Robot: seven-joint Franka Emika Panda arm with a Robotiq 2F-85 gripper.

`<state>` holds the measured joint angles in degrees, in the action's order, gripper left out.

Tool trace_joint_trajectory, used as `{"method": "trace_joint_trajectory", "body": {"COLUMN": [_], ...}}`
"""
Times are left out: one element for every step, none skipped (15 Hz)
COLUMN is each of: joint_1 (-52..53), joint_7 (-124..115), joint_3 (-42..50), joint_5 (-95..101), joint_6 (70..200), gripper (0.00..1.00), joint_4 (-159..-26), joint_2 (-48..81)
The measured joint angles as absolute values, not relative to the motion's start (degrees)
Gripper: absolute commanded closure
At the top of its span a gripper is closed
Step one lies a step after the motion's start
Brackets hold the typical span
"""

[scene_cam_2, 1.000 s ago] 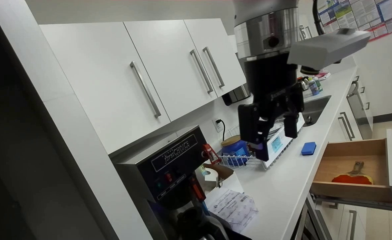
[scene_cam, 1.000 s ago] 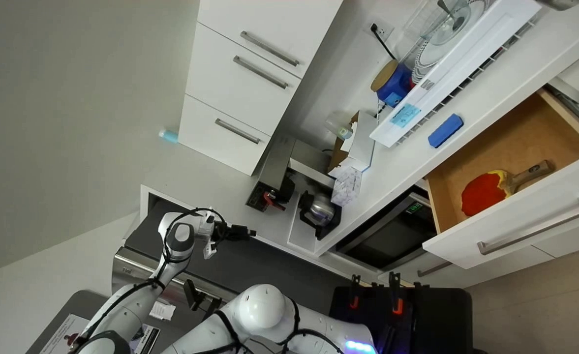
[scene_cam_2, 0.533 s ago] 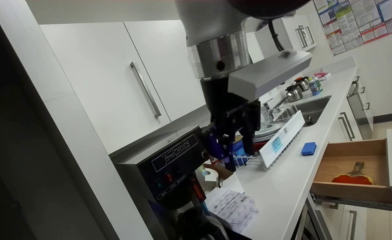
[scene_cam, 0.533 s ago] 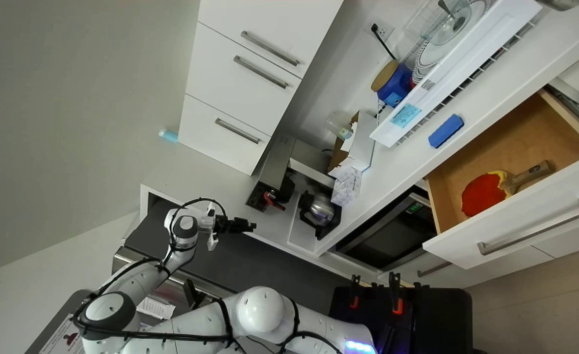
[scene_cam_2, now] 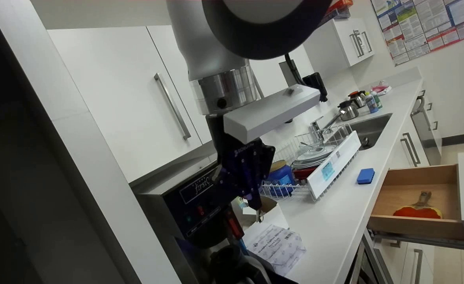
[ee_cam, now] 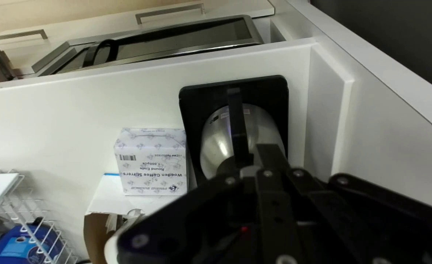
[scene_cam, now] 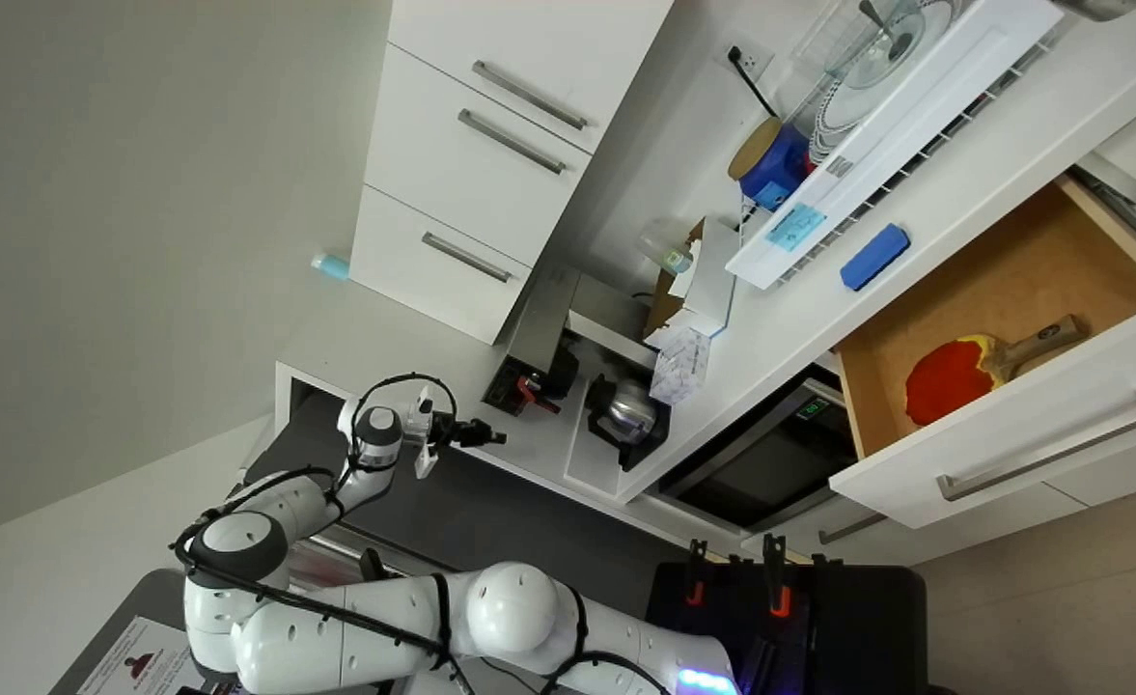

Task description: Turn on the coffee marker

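In an exterior view the coffee maker (scene_cam: 541,328) stands at the left of the desk (scene_cam: 770,319), on the far side of the jaws and a little right, close by yet apart; the arm (scene_cam: 512,610), the only one, lies on its near left side, and no switch can be made out. In an exterior view the dark front panel (scene_cam_2: 190,205) has its long axis from near left to far right; the jaws hang before its far right end, hiding some of it, while the red switch (scene_cam_2: 200,210), which I take for the target, lies to their left and nearer. How much depth parts jaws from panel cannot be told there. In the wrist view the jaws look together with nothing clamped in them, and the steel pot (ee_cam: 219,143) shows just past them; I cannot make out panel or switch. The next move probably calls for going left along the panel, then pressing inward
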<state>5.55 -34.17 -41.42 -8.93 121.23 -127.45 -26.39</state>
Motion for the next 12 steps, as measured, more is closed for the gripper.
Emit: {"method": "trace_joint_trajectory", "body": {"joint_1": [6.1,6.7,7.3,7.9,8.6,9.2,9.6,9.7,9.7,9.7,9.7,9.8], "joint_7": [-34.5,-35.1,-35.5,-35.7,-35.7,-35.7,-35.7,-35.7,-35.7,-35.7,-35.7,-35.7], "joint_3": [-41.5,-41.5,-41.5,-41.6,-41.6,-41.6,-41.6,-41.6,-41.6,-41.6,-41.6,-41.4], "joint_5": [-8.5,-8.0,-7.6,-7.2,-7.0,-6.9,-6.9,-6.9,-6.9,-6.9,-6.9,-6.9], "joint_6": [121.4,121.6,122.0,122.5,122.9,123.0,123.0,123.0,123.0,123.0,123.0,123.0], "gripper": [1.00,1.00,1.00,0.99,0.99,0.99,0.99,0.99,0.99,1.00,1.00,1.00], "joint_4": [-126.7,-126.0,-125.2,-124.6,-124.0,-123.6,-123.4,-123.2,-123.2,-123.2,-123.1,-123.2], "joint_2": [-25.4,-24.5,-23.5,-22.6,-21.8,-21.1,-20.7,-20.6,-20.5,-20.4,-20.4,-20.4]}}
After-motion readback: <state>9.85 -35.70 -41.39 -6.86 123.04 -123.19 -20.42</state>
